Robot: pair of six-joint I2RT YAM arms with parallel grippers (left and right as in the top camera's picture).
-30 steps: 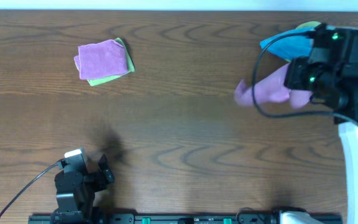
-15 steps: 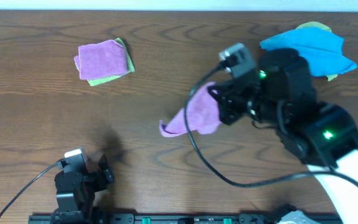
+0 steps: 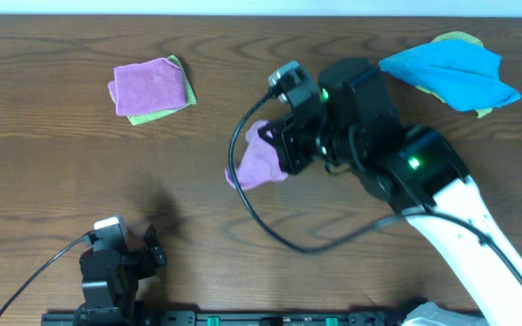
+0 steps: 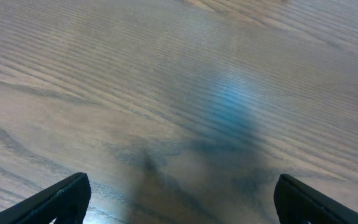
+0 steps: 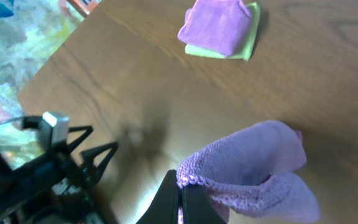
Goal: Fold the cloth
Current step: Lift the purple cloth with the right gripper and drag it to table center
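The lilac cloth (image 3: pixel 255 163) hangs bunched from my right gripper (image 3: pixel 279 149) above the middle of the table. In the right wrist view the cloth (image 5: pixel 253 158) droops from the shut fingers (image 5: pixel 180 193), which pinch its stitched edge. No white tag shows. My left gripper (image 3: pixel 139 254) rests at the front left, far from the cloth. Its fingers (image 4: pixel 179 199) are spread wide over bare wood, holding nothing.
A folded purple cloth (image 3: pixel 148 84) lies on a yellow-green one (image 3: pixel 181 95) at the back left; both also show in the right wrist view (image 5: pixel 219 25). A bright blue cloth (image 3: pixel 451 71) lies crumpled at the back right over something yellow (image 3: pixel 451 39).
My right arm has carried the lilac cloth from the back right, beside the blue cloth, leftward to the middle of the table. The left arm has not moved.
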